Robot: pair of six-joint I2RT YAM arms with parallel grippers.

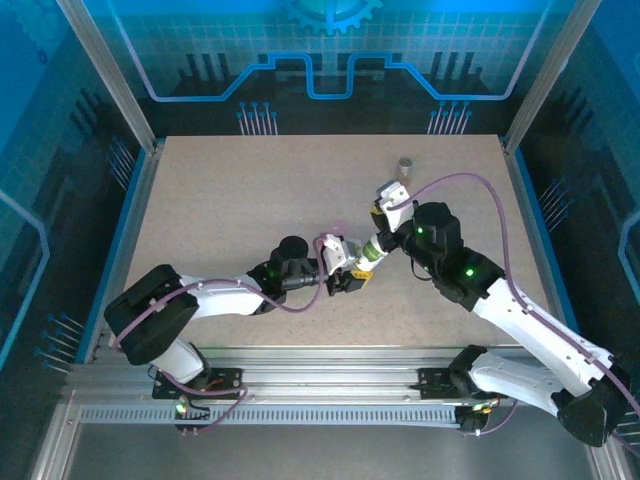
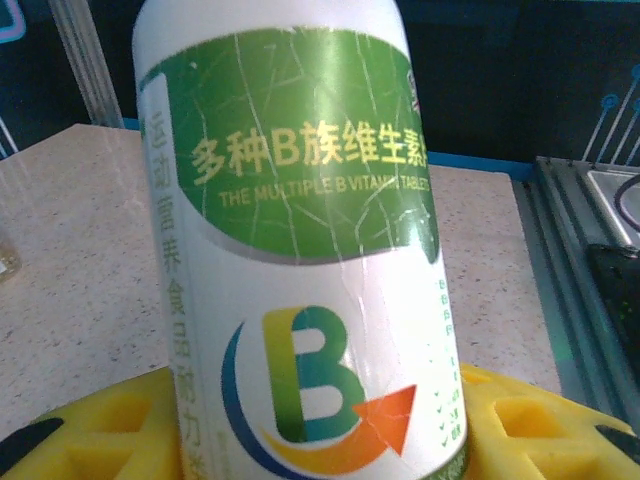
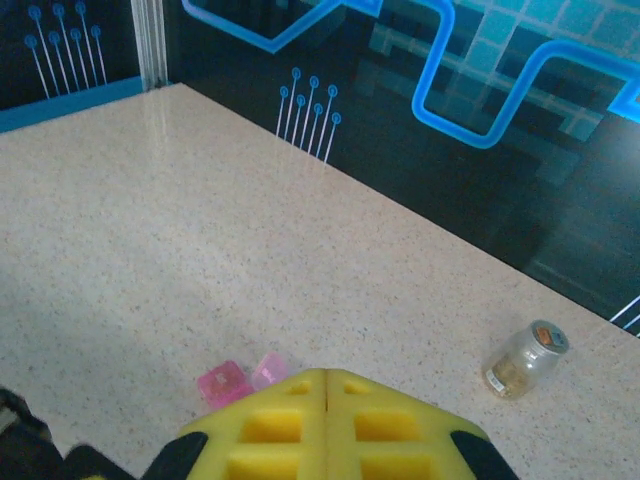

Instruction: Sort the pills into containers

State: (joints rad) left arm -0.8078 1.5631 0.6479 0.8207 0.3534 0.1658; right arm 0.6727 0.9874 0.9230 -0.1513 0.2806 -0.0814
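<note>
Left jaws grip the white green-labelled bottle. Right jaws are closed, empty, high above the two pink pieces on the bench; amber bottle sits near the far edge.

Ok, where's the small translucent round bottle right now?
Top view: the small translucent round bottle sits far right on the speckled table, near the back wall, beyond the right gripper.

The white bottle looks like smooth plastic under a glossy, finely creased printed label, my yellow pads look like matt, soft foam moulded with pockets, the table is matt and finely speckled, and the small jar and pink pieces are shiny and see-through.
</note>
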